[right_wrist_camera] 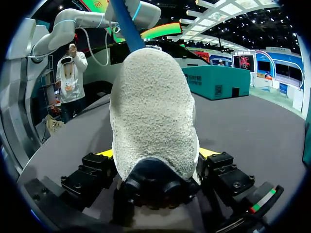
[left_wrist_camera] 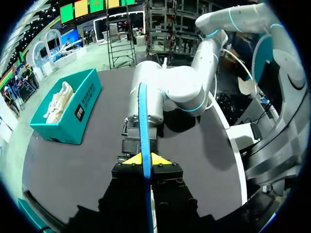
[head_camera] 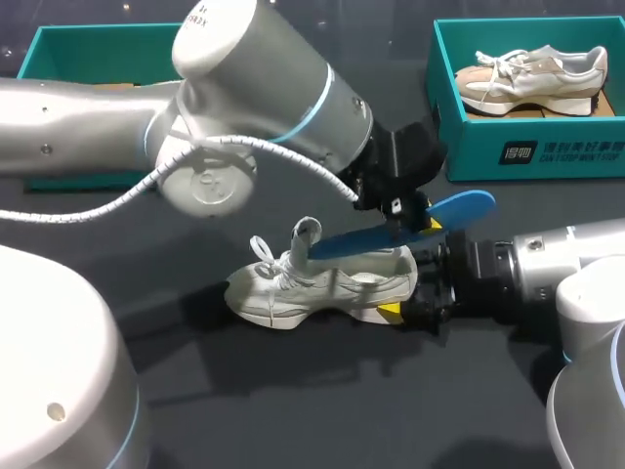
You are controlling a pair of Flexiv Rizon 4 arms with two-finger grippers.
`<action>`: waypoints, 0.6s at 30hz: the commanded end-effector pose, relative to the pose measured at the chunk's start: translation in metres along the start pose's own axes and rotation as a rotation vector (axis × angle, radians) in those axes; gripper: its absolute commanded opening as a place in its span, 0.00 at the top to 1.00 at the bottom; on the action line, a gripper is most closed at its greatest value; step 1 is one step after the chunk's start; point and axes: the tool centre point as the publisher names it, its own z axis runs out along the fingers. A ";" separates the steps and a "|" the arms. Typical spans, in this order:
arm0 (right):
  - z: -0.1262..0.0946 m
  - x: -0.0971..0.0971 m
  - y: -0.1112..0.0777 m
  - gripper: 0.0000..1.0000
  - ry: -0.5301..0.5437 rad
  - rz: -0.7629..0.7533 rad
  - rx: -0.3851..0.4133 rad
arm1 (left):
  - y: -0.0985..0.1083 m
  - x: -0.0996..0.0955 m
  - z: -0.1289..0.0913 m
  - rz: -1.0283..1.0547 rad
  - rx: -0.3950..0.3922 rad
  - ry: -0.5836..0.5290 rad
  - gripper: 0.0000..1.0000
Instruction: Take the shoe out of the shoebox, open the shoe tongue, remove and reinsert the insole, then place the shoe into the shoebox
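Blue insole [head_camera: 356,238] pinched in left gripper [left_wrist_camera: 146,158], its tip hidden inside the shoe [head_camera: 322,288] right gripper [right_wrist_camera: 155,154] clamps.

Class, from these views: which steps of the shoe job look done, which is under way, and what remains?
Done: the white lace-up sneaker lies out on the dark table. In hand: right end effector grips its heel; left end effector pinches the blue insole, one end in the shoe. Left: seating the insole, boxing the shoe.
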 end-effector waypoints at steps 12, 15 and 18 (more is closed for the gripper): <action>0.000 0.001 0.001 1.00 -0.002 0.000 0.002 | -0.018 -0.002 -0.027 -0.024 0.025 0.055 1.00; 0.000 0.001 0.001 1.00 -0.002 0.000 0.002 | -0.018 -0.002 -0.027 -0.024 0.025 0.055 1.00; 0.000 0.001 0.001 1.00 -0.002 0.000 0.002 | -0.034 0.001 -0.060 -0.088 0.212 0.054 1.00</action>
